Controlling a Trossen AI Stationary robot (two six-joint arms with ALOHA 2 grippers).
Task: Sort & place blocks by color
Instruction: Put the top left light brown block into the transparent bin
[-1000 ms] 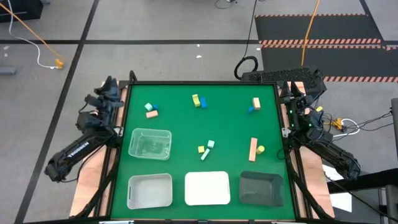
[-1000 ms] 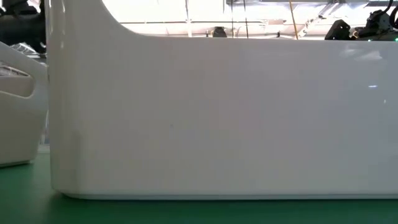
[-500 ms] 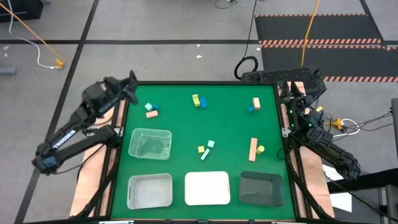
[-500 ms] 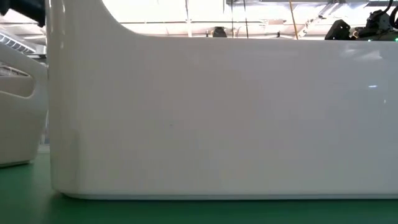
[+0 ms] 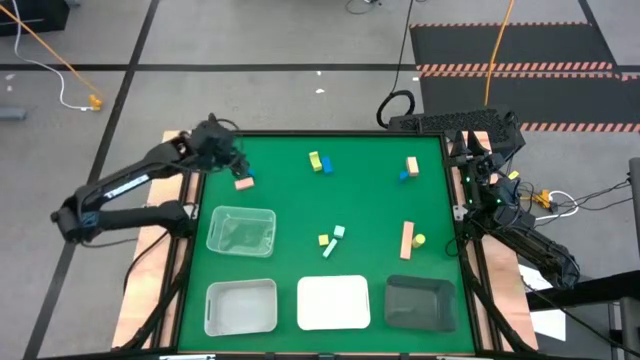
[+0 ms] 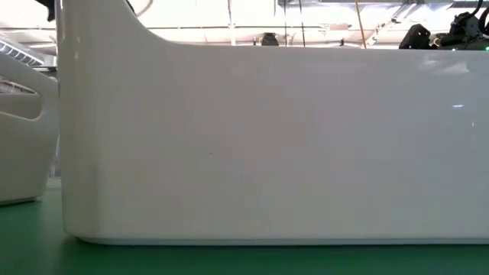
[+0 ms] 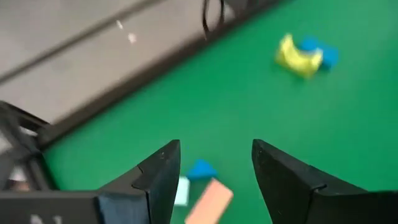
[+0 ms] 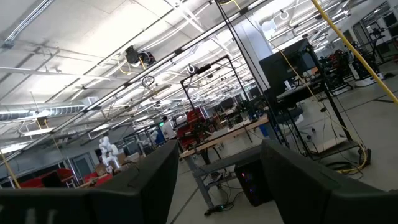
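My left gripper point(image 5: 231, 164) point(image 7: 214, 171) is open and hovers over the far-left group of blocks: a salmon block point(image 5: 243, 183) point(image 7: 209, 200), a blue one point(image 7: 201, 168) and a mint one point(image 7: 181, 190). In the left wrist view they lie on the green mat between and just beyond my fingers. Further blocks lie on the mat: a yellow-green and blue pair point(image 5: 320, 162) point(image 7: 302, 55), a salmon and blue pair point(image 5: 410, 168), a salmon bar with a yellow block point(image 5: 410, 239), and a yellow and mint group point(image 5: 331, 241). My right gripper point(image 8: 214, 180) is open, parked at the table's right edge, facing the room.
Four trays stand toward the near edge: a clear one point(image 5: 241, 231), a pale one point(image 5: 241, 306), a white one point(image 5: 334, 302) and a dark one point(image 5: 419, 302). The white tray's wall point(image 6: 260, 145) fills the low view. The right arm point(image 5: 497, 200) is folded beside the table.
My left arm has swung from its folded place at the table's left edge out over the mat, moving right, a little toward the near edge and down until the gripper stands above the far-left blocks. The blocks have stayed where they were.
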